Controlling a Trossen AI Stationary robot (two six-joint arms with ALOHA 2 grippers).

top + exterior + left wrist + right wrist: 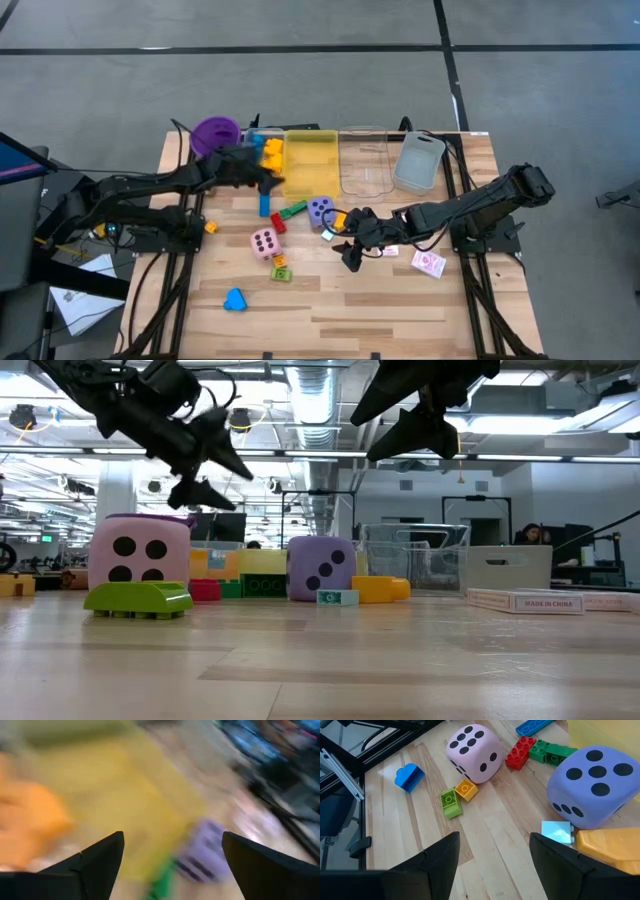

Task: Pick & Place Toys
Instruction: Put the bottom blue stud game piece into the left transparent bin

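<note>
Toys lie scattered on the wooden table. The purple die (320,210) and pink die (265,242) rest on it among red (521,752), green (451,802), orange (466,789) and blue (234,299) blocks. A yellow block (610,847) and a pale blue block (556,831) lie beside the purple die. My left gripper (272,183) hangs open above the table, at the near left corner of the yellow tray (310,160), holding nothing. My right gripper (349,256) hovers open to the right of the dice, also holding nothing. Red-patterned cards (428,263) lie under the right arm.
A clear tray (364,160) and a grey tray (418,162) stand in a row with the yellow one along the far edge. A purple cup (215,133) stands at the far left, with yellow blocks (271,152) beside the yellow tray. Bare wood lies toward the near edge.
</note>
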